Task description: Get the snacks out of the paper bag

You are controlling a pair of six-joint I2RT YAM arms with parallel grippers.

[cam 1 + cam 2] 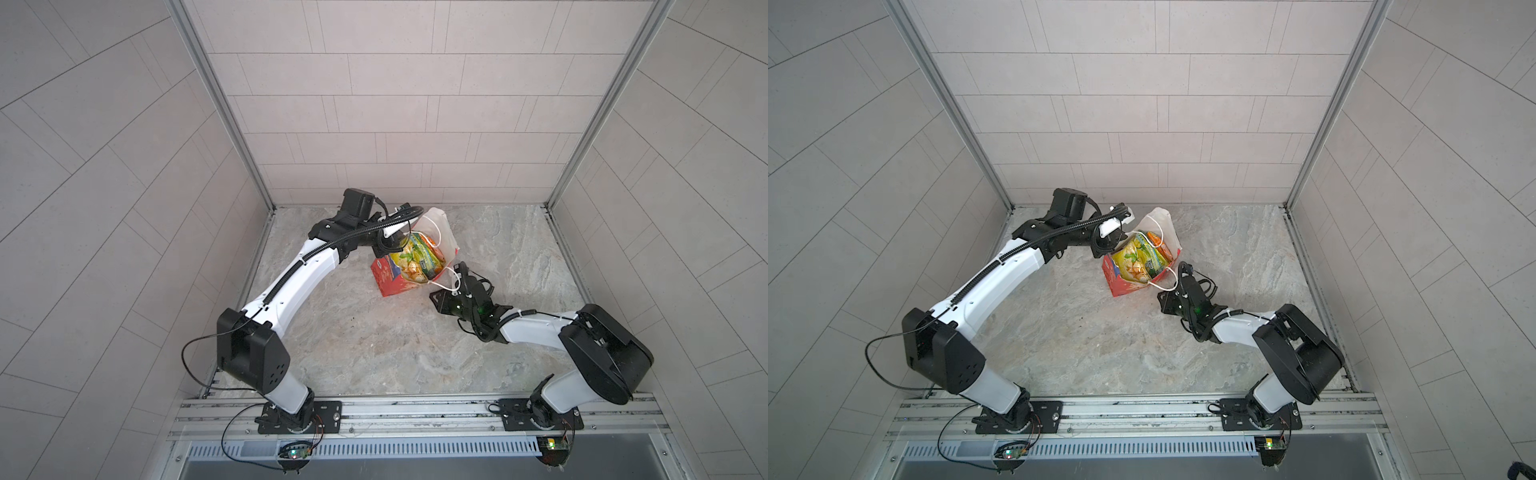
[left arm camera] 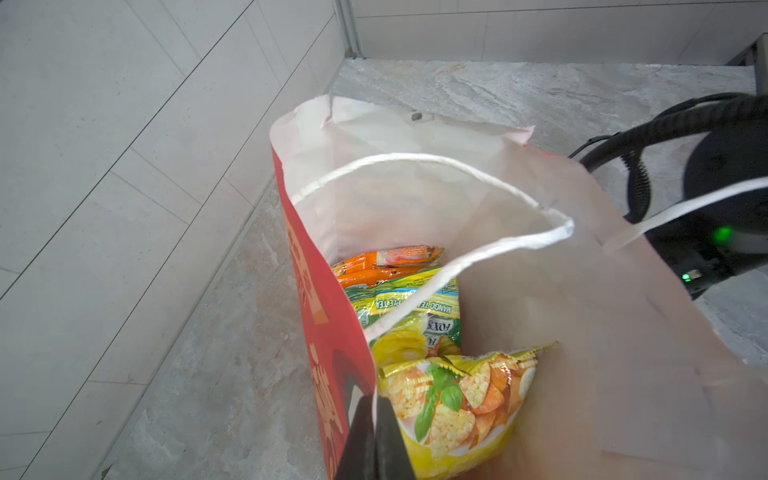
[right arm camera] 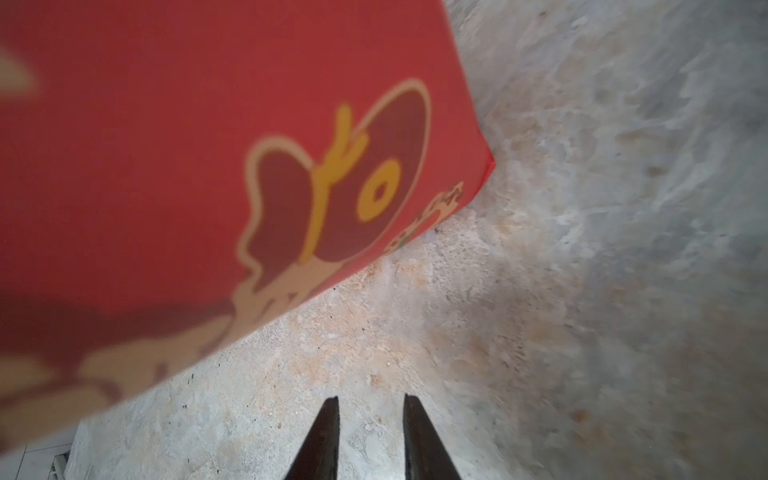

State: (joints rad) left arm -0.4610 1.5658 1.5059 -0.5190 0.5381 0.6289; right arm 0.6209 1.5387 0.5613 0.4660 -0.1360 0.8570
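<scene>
The red paper bag [image 1: 388, 282] [image 1: 1121, 279] stands tilted on the stone floor with its mouth open. My left gripper [image 2: 376, 400] [image 1: 382, 249] is shut on the bag's rim, with the thin wall pinched between its fingers. Inside lie the snacks: a yellow packet [image 2: 457, 399] nearest the pinch, a green FOX'S packet [image 2: 415, 316] behind it, and an orange one [image 2: 386, 262] deeper in. In both top views they show as a yellow-green heap [image 1: 411, 259] [image 1: 1138, 259]. My right gripper [image 3: 370, 399] is open over bare floor, beside the bag's red outer wall [image 3: 208, 166], with nothing between its fingers.
One white cord handle [image 2: 415, 160] arches across the bag's mouth. The other [image 1: 446, 286] lies against my right wrist. Tiled walls close in the back and both sides, and a metal rail [image 1: 415, 409] runs along the front edge.
</scene>
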